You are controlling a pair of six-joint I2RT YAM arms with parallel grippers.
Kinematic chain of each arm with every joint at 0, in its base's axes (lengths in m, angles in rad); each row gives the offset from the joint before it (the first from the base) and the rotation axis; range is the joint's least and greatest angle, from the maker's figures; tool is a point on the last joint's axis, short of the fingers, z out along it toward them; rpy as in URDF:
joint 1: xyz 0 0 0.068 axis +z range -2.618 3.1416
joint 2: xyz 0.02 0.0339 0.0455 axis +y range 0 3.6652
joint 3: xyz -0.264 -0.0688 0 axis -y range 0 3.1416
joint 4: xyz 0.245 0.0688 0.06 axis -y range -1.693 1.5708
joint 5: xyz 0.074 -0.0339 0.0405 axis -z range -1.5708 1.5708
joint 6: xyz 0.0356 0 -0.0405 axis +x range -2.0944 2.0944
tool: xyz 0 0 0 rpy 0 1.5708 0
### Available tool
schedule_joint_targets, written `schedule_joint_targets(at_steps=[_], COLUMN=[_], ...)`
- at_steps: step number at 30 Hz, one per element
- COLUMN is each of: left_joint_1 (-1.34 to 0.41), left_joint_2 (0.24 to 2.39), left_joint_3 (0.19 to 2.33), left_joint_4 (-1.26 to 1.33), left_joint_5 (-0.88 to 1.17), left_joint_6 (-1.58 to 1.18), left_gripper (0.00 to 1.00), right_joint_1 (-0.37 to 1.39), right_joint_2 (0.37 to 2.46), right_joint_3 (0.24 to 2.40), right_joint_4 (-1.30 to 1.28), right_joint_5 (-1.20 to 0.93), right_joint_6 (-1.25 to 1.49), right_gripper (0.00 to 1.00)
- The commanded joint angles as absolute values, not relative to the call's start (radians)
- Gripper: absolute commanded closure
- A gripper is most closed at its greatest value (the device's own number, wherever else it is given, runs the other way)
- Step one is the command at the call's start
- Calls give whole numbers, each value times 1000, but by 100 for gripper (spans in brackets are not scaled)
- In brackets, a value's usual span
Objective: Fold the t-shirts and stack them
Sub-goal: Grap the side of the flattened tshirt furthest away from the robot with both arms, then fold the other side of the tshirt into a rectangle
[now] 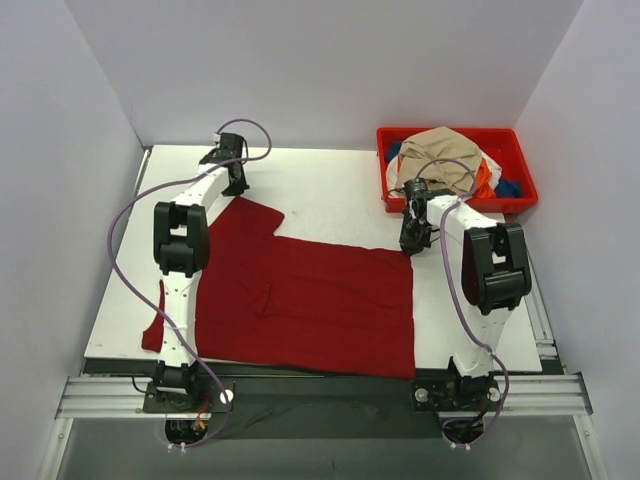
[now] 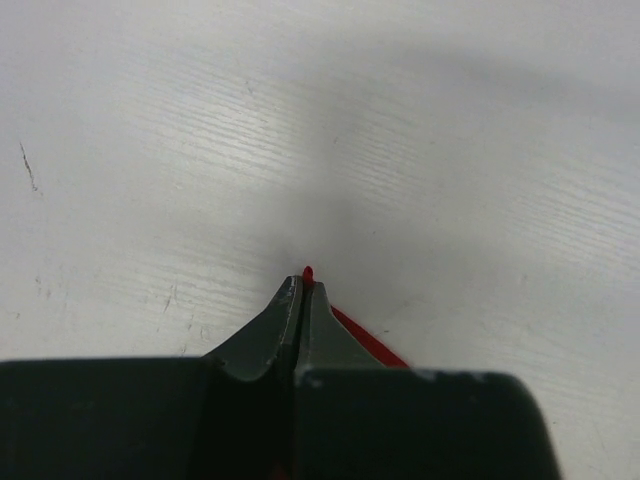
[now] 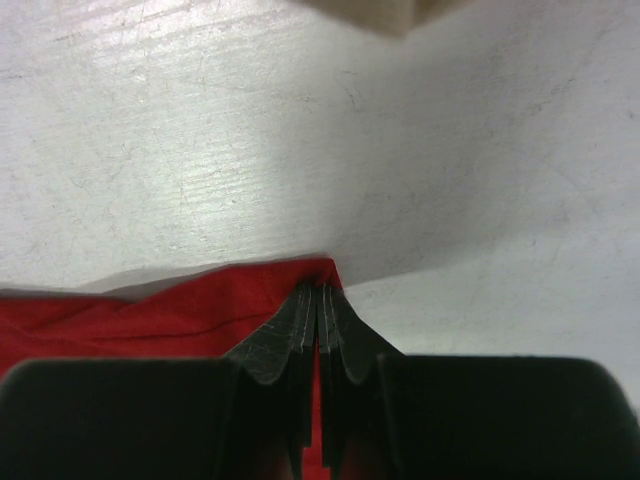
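Note:
A dark red t-shirt (image 1: 320, 300) lies spread flat on the white table (image 1: 330, 185). One sleeve points to the far left and another lies toward the near left corner. My left gripper (image 1: 237, 188) sits at the far-left sleeve tip. In the left wrist view it (image 2: 301, 285) is shut, with a sliver of red cloth (image 2: 370, 342) pinched at the tips. My right gripper (image 1: 412, 245) is at the shirt's far right corner. The right wrist view shows it (image 3: 321, 295) shut on that red corner (image 3: 180, 315). More t-shirts, tan (image 1: 440, 150), orange (image 1: 484, 180) and blue (image 1: 508, 188), are heaped in the bin.
The red plastic bin (image 1: 520, 165) stands at the far right corner of the table, just behind my right gripper. White walls close in the table on three sides. A metal rail (image 1: 320, 392) with both arm bases runs along the near edge.

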State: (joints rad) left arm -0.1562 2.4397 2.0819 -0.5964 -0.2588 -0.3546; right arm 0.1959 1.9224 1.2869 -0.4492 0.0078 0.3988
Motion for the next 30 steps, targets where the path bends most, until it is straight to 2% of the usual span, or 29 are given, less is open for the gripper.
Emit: schedule_joint_targets(at_steps=[1, 8, 14, 17, 25, 30], left_joint_1=[-155, -133, -112, -101, -81, -72], left_joint_2=[2430, 2436, 2389, 2318, 2021, 1905], left_joint_3=[2178, 2311, 2283, 2195, 1743, 1599], left_joint_4=[-594, -592, -566, -529, -361, -356], left_joint_5=[-192, -111, -35, -6, 26, 20], left_joint_6=[-311, -310, -281, -261, -241, -226], left_gripper=[100, 100, 100, 100, 100, 100], right_joint_1=[187, 169, 158, 156, 164, 173], right_joint_2=[1864, 1878, 1893, 1873, 1750, 1671], right_joint_3=[1354, 1457, 1522, 1522, 1379, 1309], right_joint_4=[-514, -546, -564, -566, -563, -558], right_joint_5=[43, 60, 55, 41, 20, 9], right_joint_6=[393, 374, 361, 359, 364, 368], right_gripper=[100, 100, 100, 100, 100, 100])
